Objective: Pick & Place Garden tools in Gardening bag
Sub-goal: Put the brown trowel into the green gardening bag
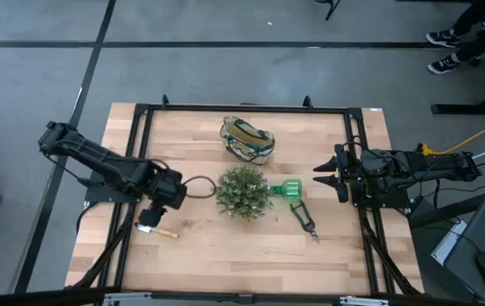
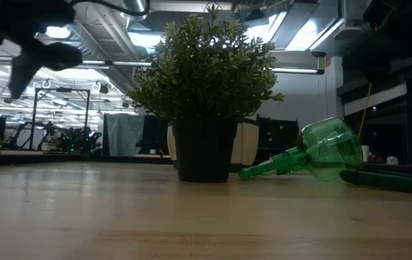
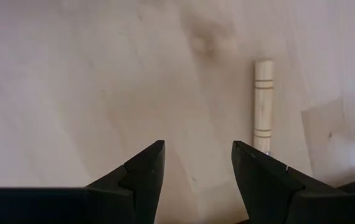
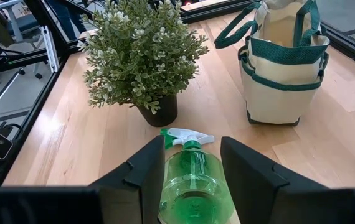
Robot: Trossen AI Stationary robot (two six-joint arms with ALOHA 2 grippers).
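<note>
A pale wooden-handled tool (image 1: 164, 231) lies flat on the table near its left front. My left gripper (image 1: 151, 219) hangs just above it, pointing down and open. In the left wrist view the handle (image 3: 263, 102) lies beside the gripper (image 3: 196, 146), outside the gap. The cream gardening bag (image 1: 248, 140) with green trim stands at the far middle. A green plastic spray bottle (image 1: 288, 191) lies on its side right of the plant. Dark pruning shears (image 1: 307, 221) lie nearer the front. My right gripper (image 1: 326, 176) waits open at the right, aimed at the bottle (image 4: 193, 180) without touching it.
A round bushy plant in a dark pot (image 1: 244, 192) stands at the table's middle, between the left-hand tool and the bottle, in front of the bag (image 4: 283, 68). A black frame (image 1: 242, 108) runs around the tabletop. Bare wood lies along the front.
</note>
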